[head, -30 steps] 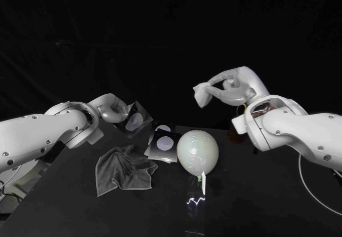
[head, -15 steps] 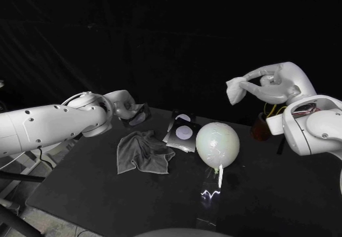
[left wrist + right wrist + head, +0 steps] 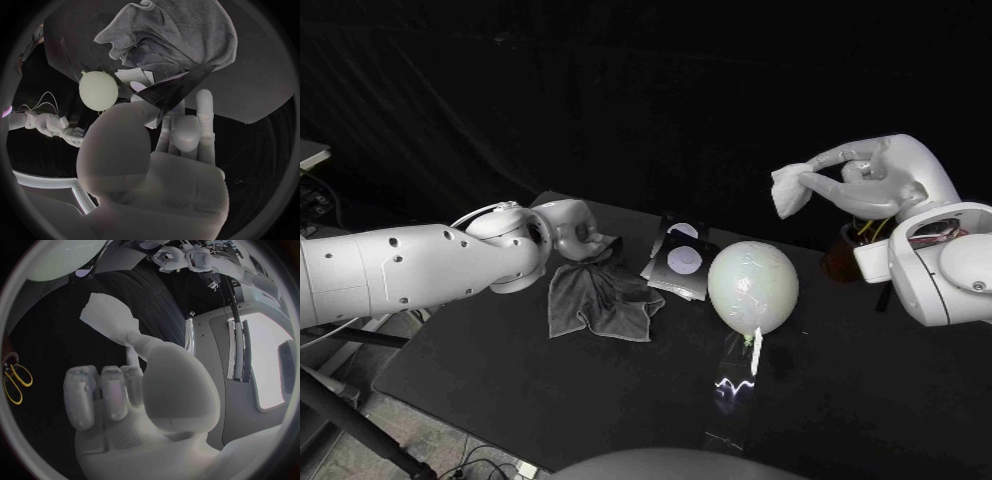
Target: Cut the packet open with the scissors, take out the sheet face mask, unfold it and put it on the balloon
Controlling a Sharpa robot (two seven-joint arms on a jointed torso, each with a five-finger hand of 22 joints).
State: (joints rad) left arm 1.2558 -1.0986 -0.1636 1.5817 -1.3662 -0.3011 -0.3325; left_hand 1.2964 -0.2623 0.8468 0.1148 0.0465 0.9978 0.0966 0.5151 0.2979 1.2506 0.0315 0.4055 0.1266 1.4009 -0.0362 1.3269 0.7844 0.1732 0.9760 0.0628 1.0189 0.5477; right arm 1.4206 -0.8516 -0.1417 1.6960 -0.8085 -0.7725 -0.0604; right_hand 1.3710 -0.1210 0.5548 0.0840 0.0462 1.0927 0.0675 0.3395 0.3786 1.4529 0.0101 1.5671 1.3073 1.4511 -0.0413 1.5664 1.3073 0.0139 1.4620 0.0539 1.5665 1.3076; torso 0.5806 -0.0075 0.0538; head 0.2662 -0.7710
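Lowered since a second ago, the left hand [image 3: 574, 236] meets the grey cloth [image 3: 596, 300] in the head view, while the right hand [image 3: 865, 180] holds the folded mask [image 3: 790, 190] raised, apart from the balloon [image 3: 754, 285]. Left wrist view: that hand pinches the dark packet [image 3: 172, 91] — likely being set aside. Right wrist view: the mask is pinched, not yet unfolded — that step comes next.

Matte black rectangular table [image 3: 502, 370] before pleated black cloth backdrop [image 3: 589, 90]; bright glint of light [image 3: 730, 388] on tabletop; grey floor [image 3: 452, 450] below.

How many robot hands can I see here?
2. The left hand is low at the table by the grey cloth, holding a dark packet. The right hand is raised in the air, pinching the folded white face mask.
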